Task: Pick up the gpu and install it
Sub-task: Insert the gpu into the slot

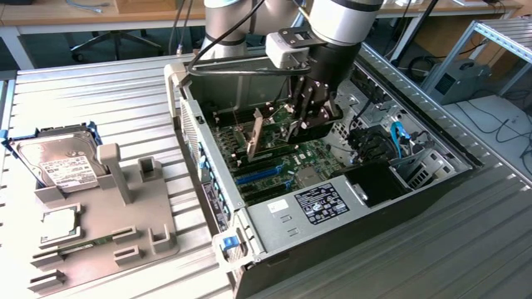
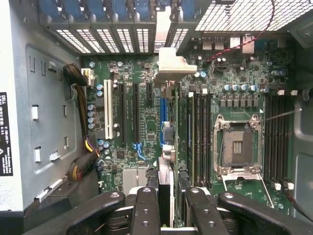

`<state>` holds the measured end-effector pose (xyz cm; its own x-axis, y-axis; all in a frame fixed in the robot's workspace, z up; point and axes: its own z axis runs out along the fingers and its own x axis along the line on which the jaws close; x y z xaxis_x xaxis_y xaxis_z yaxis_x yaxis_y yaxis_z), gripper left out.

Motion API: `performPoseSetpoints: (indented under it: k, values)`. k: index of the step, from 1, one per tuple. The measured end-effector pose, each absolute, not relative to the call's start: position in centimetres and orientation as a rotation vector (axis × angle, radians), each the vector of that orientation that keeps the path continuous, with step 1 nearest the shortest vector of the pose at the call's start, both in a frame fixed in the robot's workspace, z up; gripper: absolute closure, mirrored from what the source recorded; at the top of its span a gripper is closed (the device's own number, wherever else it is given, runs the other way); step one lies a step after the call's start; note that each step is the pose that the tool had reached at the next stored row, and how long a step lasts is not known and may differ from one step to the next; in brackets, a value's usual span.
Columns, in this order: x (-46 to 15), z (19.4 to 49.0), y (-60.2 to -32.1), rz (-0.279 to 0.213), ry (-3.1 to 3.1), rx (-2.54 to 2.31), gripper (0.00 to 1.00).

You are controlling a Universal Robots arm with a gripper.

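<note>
My gripper [image 1: 313, 117] is inside the open computer case [image 1: 196, 134], shut on the gpu [image 1: 275, 138]. The card stands on edge above the green motherboard [image 1: 312, 159], its silver bracket [image 1: 256, 134] pointing at the case's rear slot wall. In the wrist view the gpu [image 2: 166, 183] runs edge-on away from my gripper [image 2: 169, 215], clamped between the two black fingers [image 2: 145, 210]. Its bracket end [image 2: 168, 63] sits by the rear slot openings. The card lines up over a blue expansion slot [image 2: 164, 115]; whether it touches the slot I cannot tell.
A silver hard drive [image 1: 60, 163] rests in a grey fixture [image 1: 104, 215] at the exterior view's left, on the ribbed metal table [image 1: 83, 99]. Inside the case are the CPU socket [image 2: 239, 147], memory slots [image 2: 198, 132], cables [image 2: 80, 122] and a power supply [image 1: 324, 202].
</note>
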<state>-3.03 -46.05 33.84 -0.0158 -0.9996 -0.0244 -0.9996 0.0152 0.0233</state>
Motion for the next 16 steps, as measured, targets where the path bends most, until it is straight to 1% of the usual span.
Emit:
performPoseSetpoints:
  k: [5,16]
  values:
    - [-4.8,33.5,-46.2,0.053,2.237,-2.203,0.74]
    - [-4.8,32.5,-46.2,0.053,2.238,-2.203,0.74]
